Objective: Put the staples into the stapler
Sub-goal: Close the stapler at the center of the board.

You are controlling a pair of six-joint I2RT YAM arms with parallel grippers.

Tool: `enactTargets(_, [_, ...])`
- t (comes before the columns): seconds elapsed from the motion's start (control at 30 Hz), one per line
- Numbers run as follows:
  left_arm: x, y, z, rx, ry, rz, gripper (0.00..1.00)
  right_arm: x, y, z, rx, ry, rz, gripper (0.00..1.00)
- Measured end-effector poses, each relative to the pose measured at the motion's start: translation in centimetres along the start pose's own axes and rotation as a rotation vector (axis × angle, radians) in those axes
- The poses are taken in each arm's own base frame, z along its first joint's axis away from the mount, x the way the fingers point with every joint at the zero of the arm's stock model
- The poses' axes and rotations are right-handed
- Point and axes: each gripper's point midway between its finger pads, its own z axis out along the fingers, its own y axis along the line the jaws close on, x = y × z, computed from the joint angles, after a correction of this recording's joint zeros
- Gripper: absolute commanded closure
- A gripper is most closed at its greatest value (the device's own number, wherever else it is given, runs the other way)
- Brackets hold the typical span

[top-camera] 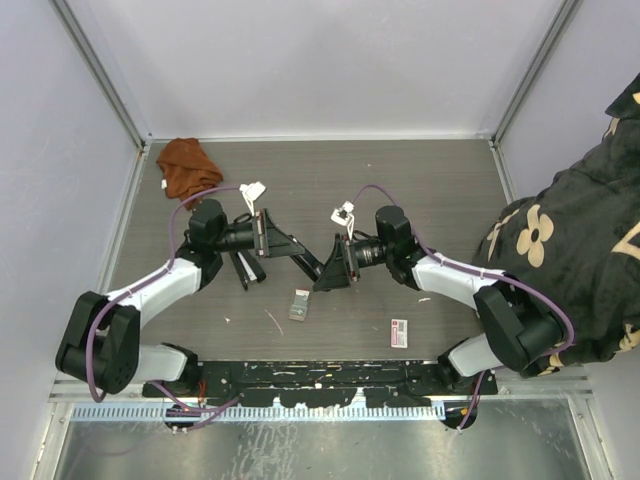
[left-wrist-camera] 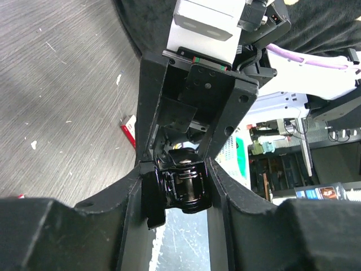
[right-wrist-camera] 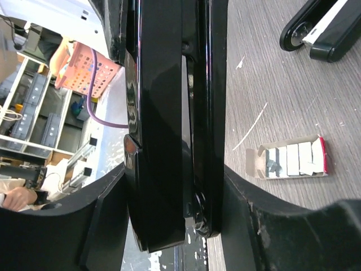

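A black stapler point(top-camera: 308, 262) hangs above the table's middle, held between both arms. My left gripper point(top-camera: 296, 254) is shut on its hinge end; in the left wrist view the spring and hinge point(left-wrist-camera: 186, 189) sit between the fingertips point(left-wrist-camera: 179, 175). My right gripper point(top-camera: 325, 272) is shut on the stapler point(right-wrist-camera: 163, 113) lengthwise, and both fingers press its sides point(right-wrist-camera: 175, 169). The staples point(top-camera: 300, 303) lie in a small open tray on the table below, with silvery strips point(right-wrist-camera: 290, 159) showing. Their red-and-white box point(top-camera: 399, 333) lies nearer the right arm's base, with its edge point(left-wrist-camera: 128, 129) in view.
A second stapler point(top-camera: 245, 268), black and white point(right-wrist-camera: 321, 34), lies on the table under the left arm. A brown cloth point(top-camera: 188, 165) sits at the back left corner. A person in a dark flowered garment point(top-camera: 570, 250) leans in at the right edge.
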Motion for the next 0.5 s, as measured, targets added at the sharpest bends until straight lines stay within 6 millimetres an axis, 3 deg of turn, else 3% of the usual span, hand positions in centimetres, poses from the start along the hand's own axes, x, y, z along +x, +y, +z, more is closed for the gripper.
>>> enactTargets(0.1, [0.0,-0.1,-0.1,-0.018,-0.002,0.012,0.98,-0.2,-0.1,0.1,0.007,-0.008,-0.004,0.99])
enactTargets(0.13, [0.0,-0.1,-0.2,-0.026,-0.004,0.02,0.92,-0.2,-0.1,0.1,0.005,-0.01,-0.009,0.99])
enactTargets(0.2, [-0.1,-0.4,-0.5,-0.045,-0.009,0.036,0.7,-0.3,-0.1,0.2,0.005,-0.013,-0.021,0.99])
enactTargets(0.27, [-0.2,-0.7,-0.7,-0.064,-0.016,0.057,0.35,-0.6,0.0,0.3,0.004,-0.02,-0.039,0.99])
enactTargets(0.3, [-0.3,-0.8,-0.8,-0.084,-0.025,0.079,0.22,-0.7,-0.1,0.4,0.011,-0.027,-0.041,0.99])
enactTargets(0.37, [-0.9,-0.6,-1.3,-0.146,-0.063,0.132,0.08,-0.9,-0.8,0.4,0.07,-0.047,-0.013,0.99])
enactTargets(0.43, [-2.1,0.0,-2.2,-0.256,-0.134,0.174,0.0,-1.0,-2.2,0.2,0.151,-0.058,0.016,0.99])
enactTargets(0.5, [-3.1,0.7,-3.7,-0.377,-0.205,0.2,0.02,-1.7,-3.7,0.2,0.263,-0.066,0.037,0.99])
